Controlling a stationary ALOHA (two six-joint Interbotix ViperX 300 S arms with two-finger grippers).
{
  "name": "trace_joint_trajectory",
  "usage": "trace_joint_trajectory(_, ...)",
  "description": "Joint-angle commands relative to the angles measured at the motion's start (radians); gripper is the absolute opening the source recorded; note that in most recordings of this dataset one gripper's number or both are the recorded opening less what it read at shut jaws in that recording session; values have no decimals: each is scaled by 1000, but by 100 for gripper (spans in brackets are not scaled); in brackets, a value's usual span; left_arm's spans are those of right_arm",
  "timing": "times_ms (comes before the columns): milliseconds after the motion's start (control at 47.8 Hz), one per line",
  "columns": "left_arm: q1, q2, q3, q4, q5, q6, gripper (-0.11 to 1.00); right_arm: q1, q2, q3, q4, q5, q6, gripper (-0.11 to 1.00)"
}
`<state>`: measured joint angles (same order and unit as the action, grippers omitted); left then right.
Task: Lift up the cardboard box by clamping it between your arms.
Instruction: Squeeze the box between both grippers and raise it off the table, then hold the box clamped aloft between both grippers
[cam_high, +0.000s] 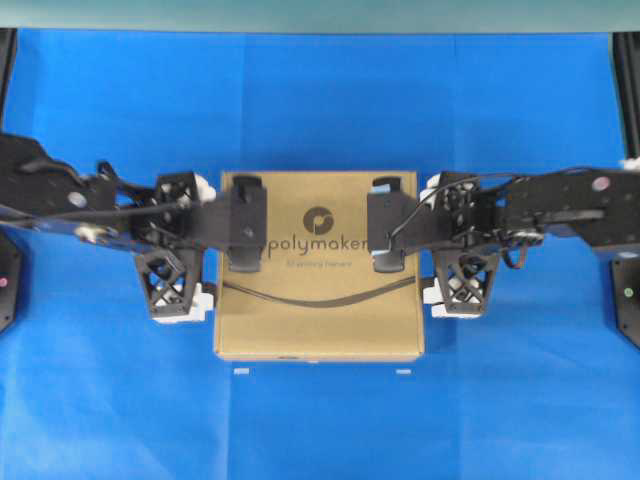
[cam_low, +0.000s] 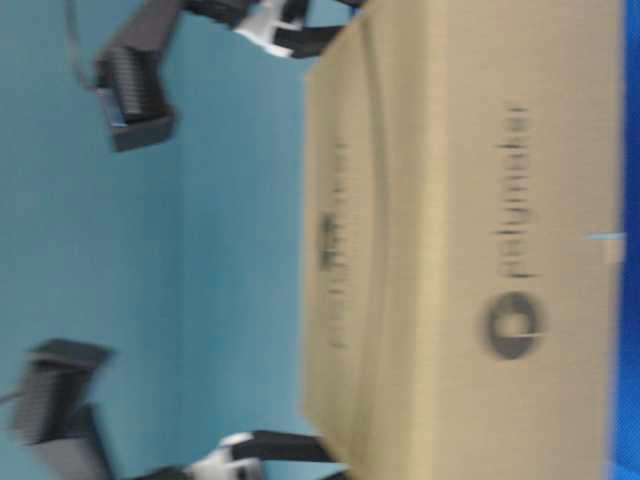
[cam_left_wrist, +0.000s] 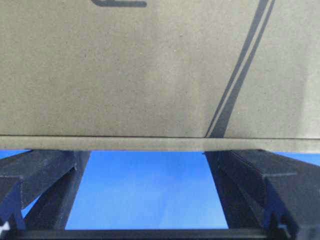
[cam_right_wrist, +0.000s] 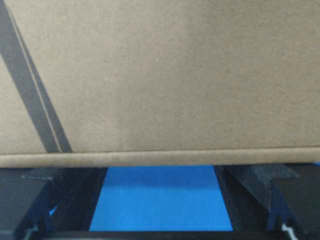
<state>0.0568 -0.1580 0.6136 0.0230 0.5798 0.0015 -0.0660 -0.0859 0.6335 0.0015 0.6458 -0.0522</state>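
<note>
- At the middle of the blue bench (cam_high: 120, 420), the cardboard box (cam_high: 320, 300) sits flat side up, logo uppermost, squeezed between the two arms, one from each side.
- The left pincer (cam_high: 200, 245) presses the box's left edge and the right pincer (cam_high: 437, 245) its right edge; in each wrist view the fingers (cam_left_wrist: 47, 172) stand spread wide, their tips meeting the box wall, so both pincers are open and together hold the box by squeezing it.
- The hold appears to be pure friction from inward pressure; the box seems already raised, since both wrist views show blue bench beneath its lower edge.
- To do the lift well, both arms should probably rise at one rate while the inward push is kept equal.
- A likely risk: if one side leads, the box may tilt and slide off the tips.
- Too hard a squeeze could buckle the thin cardboard wall.
- The table-level view is blurred; the exact contact there cannot be told.
</note>
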Motion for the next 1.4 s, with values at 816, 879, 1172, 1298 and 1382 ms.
trace_joint_trajectory(816,17,-117,-509,-2,422,-5,88,6,-127,-545,25,528,38,99)
trace_joint_trajectory(879,18,-115,-549,-2,449,-6,88,9,-124,-577,25,560,49,99)
trace_joint_trajectory(1172,17,-104,-621,0,531,-5,88,11,-121,-592,25,595,60,99)
trace_joint_trajectory(1298,15,-104,-621,-2,531,-6,88,11,-121,-583,25,595,63,99)
trace_joint_trajectory(1382,15,-104,-621,-2,531,-6,88,11,-123,-588,25,595,63,99)
